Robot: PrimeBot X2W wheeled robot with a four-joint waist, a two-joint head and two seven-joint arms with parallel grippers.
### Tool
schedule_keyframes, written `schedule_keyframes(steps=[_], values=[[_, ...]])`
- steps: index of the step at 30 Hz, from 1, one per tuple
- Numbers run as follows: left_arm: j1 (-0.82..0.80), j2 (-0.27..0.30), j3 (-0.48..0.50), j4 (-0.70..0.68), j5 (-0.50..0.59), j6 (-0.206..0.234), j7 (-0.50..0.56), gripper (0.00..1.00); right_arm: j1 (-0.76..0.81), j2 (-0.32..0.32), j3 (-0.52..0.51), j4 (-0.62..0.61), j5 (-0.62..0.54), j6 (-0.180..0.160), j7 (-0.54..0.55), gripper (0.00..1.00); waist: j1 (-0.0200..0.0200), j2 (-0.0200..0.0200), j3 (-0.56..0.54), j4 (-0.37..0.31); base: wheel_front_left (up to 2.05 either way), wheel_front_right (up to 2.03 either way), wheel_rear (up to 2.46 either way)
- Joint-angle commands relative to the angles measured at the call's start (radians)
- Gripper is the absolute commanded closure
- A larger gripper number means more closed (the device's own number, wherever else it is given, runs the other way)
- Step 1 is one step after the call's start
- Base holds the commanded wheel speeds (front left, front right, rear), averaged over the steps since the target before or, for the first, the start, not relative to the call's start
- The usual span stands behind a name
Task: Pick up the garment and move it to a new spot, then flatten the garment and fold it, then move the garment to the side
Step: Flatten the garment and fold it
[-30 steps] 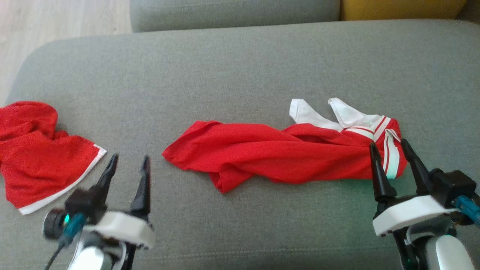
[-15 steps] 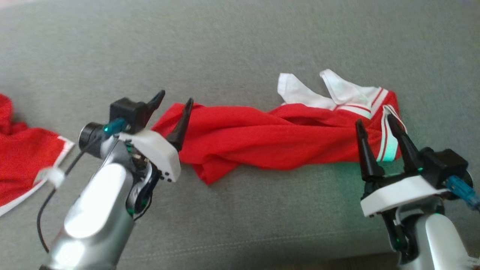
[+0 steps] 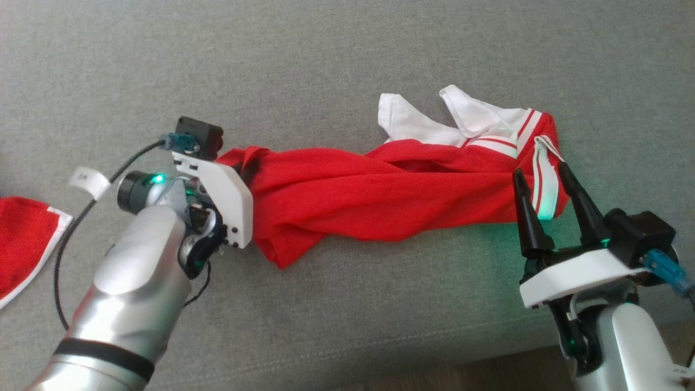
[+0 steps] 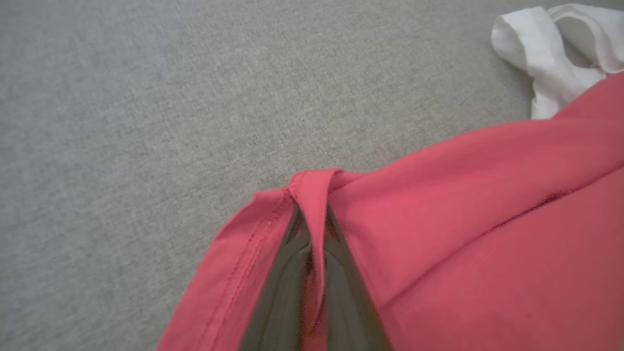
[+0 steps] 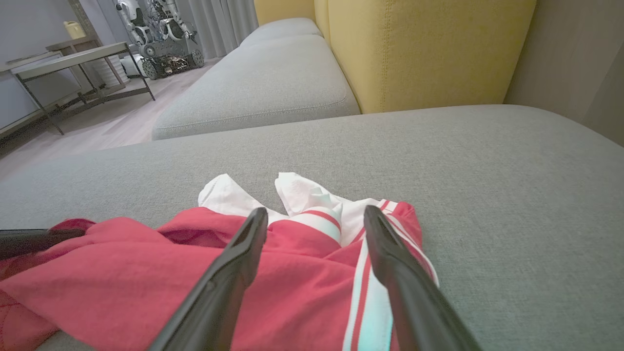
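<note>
My left pincer [image 3: 245,167] is shut on the hem of the red garment [image 3: 391,195] at its nine o'clock end, to lift it off the cushion [image 3: 326,65], while my right pincer [image 3: 539,169] gapes at three o'clock

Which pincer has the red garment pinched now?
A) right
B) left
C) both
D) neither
B: the left pincer is shut on a fold at the garment's red end, while the right pincer stands open at the striped end, its fingers spread apart.
</note>
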Motion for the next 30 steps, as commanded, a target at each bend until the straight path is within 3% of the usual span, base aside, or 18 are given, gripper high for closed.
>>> schedule_keyframes(steps=[1, 14, 21, 25, 30], values=[[-0.02, 0.022, 0.013, -0.008, 0.002, -0.003, -0.004, 1.0, -0.026, -0.005, 0.019, -0.028, 0.006, -0.001, -0.012, 0.0, -0.0002, 0.0, -0.006, 0.0, 0.0, 0.0, 0.0], [-0.201, 0.048, 0.092, -0.105, 0.05, 0.049, -0.333, 1.0, -0.032, -0.005, 0.013, -0.02, 0.035, -0.001, -0.026, 0.0, -0.0002, 0.0, -0.025, -0.008, 0.0, 0.0, 0.0], [-0.246, 0.064, 0.125, -0.205, 0.044, 0.069, -0.382, 1.0, -0.026, -0.005, 0.001, -0.009, 0.049, -0.001, -0.038, 0.0, -0.0002, 0.0, -0.037, -0.001, 0.0, 0.0, 0.0], [-0.137, 0.078, 0.14, -0.325, 0.013, 0.104, -0.359, 1.0, -0.011, -0.005, -0.017, -0.003, 0.056, -0.001, -0.039, 0.0, -0.0002, 0.0, -0.045, 0.021, 0.0, 0.0, 0.0], [0.158, 0.119, 0.184, -0.48, -0.054, 0.188, -0.336, 1.0, -0.002, -0.005, -0.02, 0.0, 0.069, -0.001, -0.038, 0.0, -0.0002, 0.0, -0.044, 0.042, 0.0, 0.0, 0.0]])
